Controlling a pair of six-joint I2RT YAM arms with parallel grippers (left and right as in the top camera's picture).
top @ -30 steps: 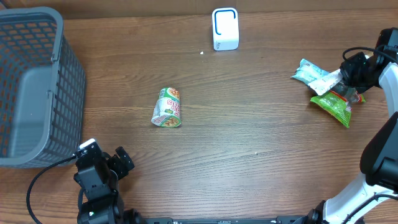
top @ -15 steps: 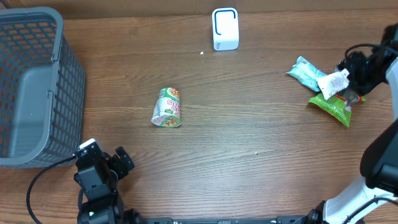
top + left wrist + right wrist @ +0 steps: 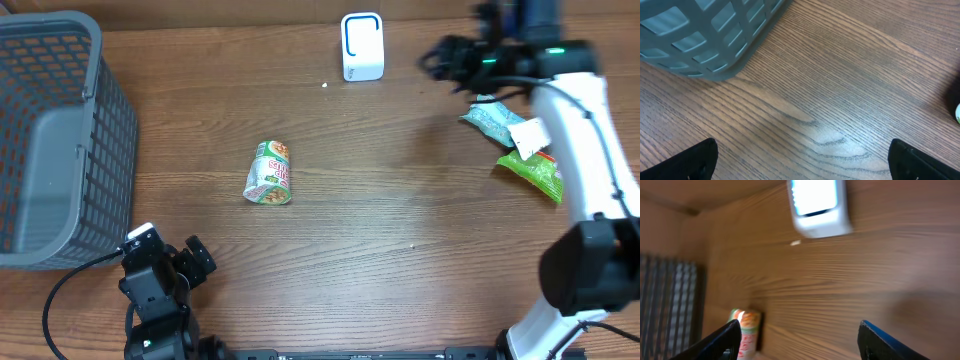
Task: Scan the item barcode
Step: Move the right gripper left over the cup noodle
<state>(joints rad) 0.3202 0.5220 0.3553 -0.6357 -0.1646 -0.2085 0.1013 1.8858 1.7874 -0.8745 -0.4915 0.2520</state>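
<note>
**Both grippers spread, holding nothing**

The right gripper [image 3: 800,347] has its fingers spread around empty air above the table [image 3: 400,240]. The white scanner [image 3: 817,205] lies just ahead and a noodle cup [image 3: 746,330] near one finger. A pale packet [image 3: 492,114] and a green packet [image 3: 537,170] lie behind. The left gripper [image 3: 802,165] is spread wide near the basket [image 3: 715,35].

A shop-checkout mock-up: scanner [image 3: 362,46], grey basket [image 3: 60,30] and packaged groceries [image 3: 535,170] on a wooden table [image 3: 400,220].
</note>
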